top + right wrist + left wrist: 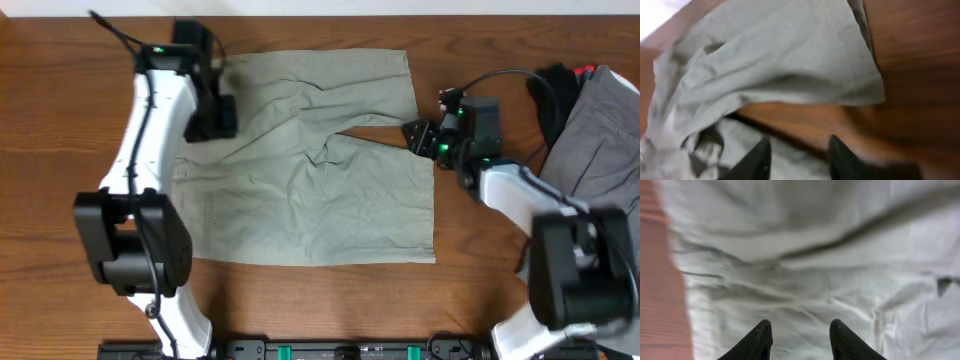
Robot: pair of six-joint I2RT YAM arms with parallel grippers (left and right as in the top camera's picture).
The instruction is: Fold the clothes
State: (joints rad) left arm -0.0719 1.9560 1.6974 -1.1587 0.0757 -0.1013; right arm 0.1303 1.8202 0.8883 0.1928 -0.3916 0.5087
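Brown wooden tabletop (60, 100), shorts (320, 190) spread flat in the middle, left fingers (760, 341) apart over the waistband end, right fingers (844, 161) apart and empty by the leg hems, probably lining up grabs for a fold.

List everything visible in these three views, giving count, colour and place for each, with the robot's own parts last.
pale khaki-green cotton shorts: one, khaki-green, spread mid-table, legs rightward
grey fabric garment: one, grey, table's right edge
black bundle, cloth or cable unclear: one, black, beside grey garment
brown wooden table: one, brown, beneath everything
robot arms: two, white-and-black, flanking the shorts
left gripper: one, black, open above shorts
right gripper: one, black, open by leg hems
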